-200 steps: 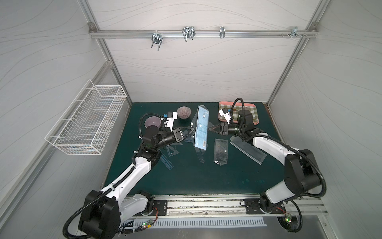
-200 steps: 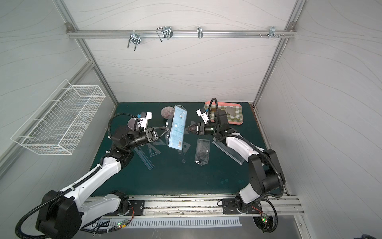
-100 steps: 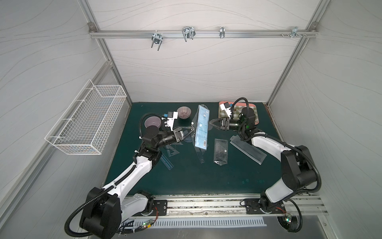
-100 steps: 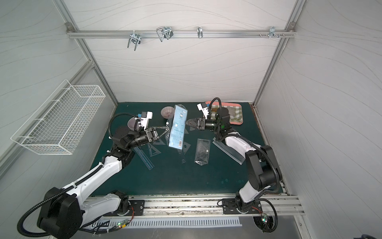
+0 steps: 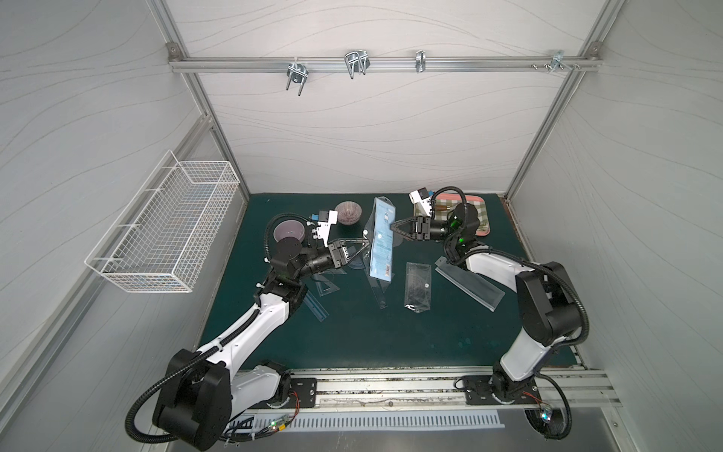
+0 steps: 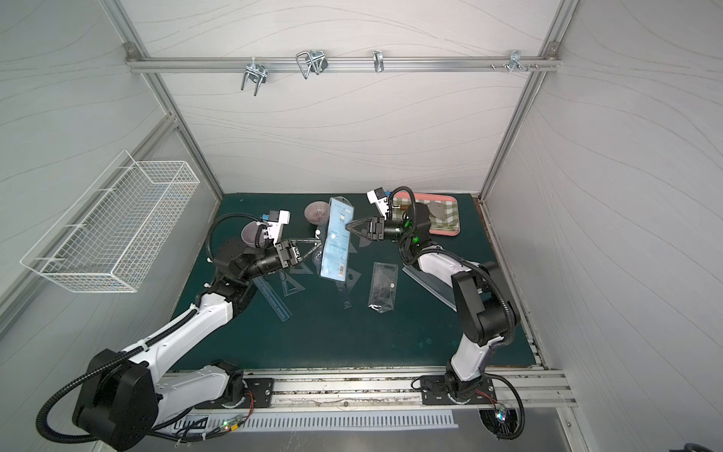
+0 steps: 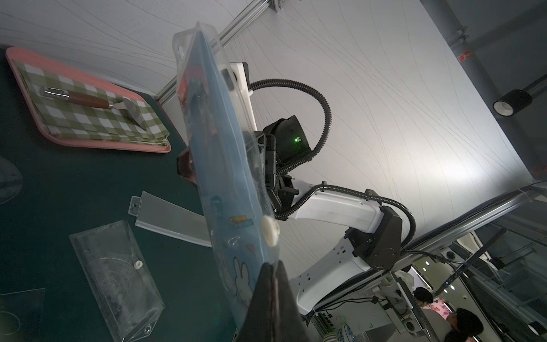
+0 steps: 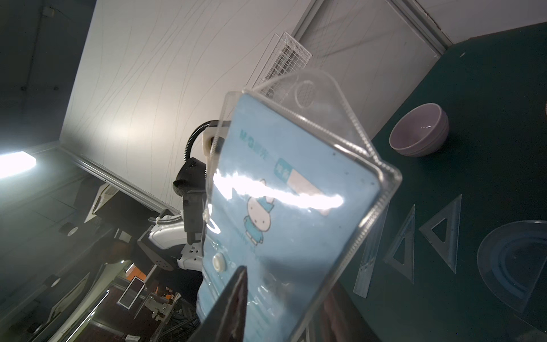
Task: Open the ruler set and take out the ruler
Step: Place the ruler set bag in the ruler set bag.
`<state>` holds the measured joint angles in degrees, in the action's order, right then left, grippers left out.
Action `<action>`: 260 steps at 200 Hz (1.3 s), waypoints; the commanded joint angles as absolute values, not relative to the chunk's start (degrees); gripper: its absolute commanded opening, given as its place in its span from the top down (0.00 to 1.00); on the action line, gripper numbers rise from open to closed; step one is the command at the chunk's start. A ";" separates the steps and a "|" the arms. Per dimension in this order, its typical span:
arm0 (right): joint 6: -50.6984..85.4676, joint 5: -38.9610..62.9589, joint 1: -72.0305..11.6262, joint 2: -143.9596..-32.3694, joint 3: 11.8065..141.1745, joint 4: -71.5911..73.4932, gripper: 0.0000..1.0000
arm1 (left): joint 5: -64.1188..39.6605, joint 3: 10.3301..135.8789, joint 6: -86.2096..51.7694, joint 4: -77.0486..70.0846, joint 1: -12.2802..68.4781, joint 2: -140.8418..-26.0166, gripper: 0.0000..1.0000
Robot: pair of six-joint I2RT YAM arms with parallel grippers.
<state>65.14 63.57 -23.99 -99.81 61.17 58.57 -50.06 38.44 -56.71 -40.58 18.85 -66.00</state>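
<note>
The ruler set (image 5: 381,238) hangs upright in the air above the middle of the mat, between the two arms. It is a flat, clear plastic pouch with a blue card inside. I would guess it is light, bendy and glossy enough to slip, so its stiffer welded edges look like the best places to hold. The left gripper (image 5: 366,244) is pinched tight on one long edge. The right gripper (image 5: 393,226) has its jaws narrow around the opposite edge, though I cannot tell if they have bitten yet. The white snap button (image 7: 270,234) of the pouch is undone. What sits behind the card I cannot make out.

The wire basket (image 5: 164,231) on the wall looks empty. The pink tray (image 7: 97,145) holds a checked cloth (image 7: 88,121) with a wooden-handled metal tool (image 7: 88,102) lying on it. On the mat, a clear pouch (image 5: 418,287) seems to hold transparent drawing pieces. The purple bowl (image 8: 418,133) is empty, and the patterned bowl (image 5: 347,212) looks empty too.
</note>
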 commanded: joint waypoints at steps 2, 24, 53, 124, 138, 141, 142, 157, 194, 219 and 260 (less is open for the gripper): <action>76.11 65.09 -24.26 -102.72 63.00 73.26 0.84 | -51.54 38.67 -57.53 -44.27 18.65 -66.35 1.00; 76.93 65.00 -23.87 -102.11 62.66 73.37 1.00 | -51.42 39.02 -56.49 -42.41 18.63 -66.61 1.00; 64.95 64.06 -23.21 -96.84 60.93 58.10 1.00 | -49.89 39.68 -53.46 -37.12 18.64 -66.05 0.95; 28.59 50.47 -17.06 -81.68 64.69 -1.77 1.00 | -45.22 41.82 -47.03 -26.80 18.54 -66.27 0.55; 25.14 47.61 -14.59 -79.85 64.73 -8.07 1.00 | -44.61 41.93 -46.91 -26.22 18.54 -66.90 0.44; 24.33 47.16 -14.13 -79.62 64.77 -9.37 1.00 | -44.35 41.93 -46.78 -26.03 18.54 -67.01 0.41; 24.08 47.09 -13.92 -79.54 64.77 -9.78 1.00 | -44.28 41.92 -46.77 -25.93 18.54 -67.03 0.40; 21.74 46.08 -10.53 -78.48 64.42 -14.42 1.00 | -42.33 42.08 -45.55 -22.31 18.54 -67.39 0.29; 18.68 43.99 1.29 -80.31 61.70 -22.76 1.00 | -37.25 43.88 -42.00 -14.02 18.63 -68.52 0.08; 19.26 43.51 8.90 -82.61 57.22 -21.05 1.00 | -34.52 45.75 -39.87 -9.50 19.38 -70.62 0.04; 21.24 38.98 15.69 -86.80 51.94 -18.20 1.00 | -26.11 51.79 -32.08 1.31 25.87 -76.50 0.00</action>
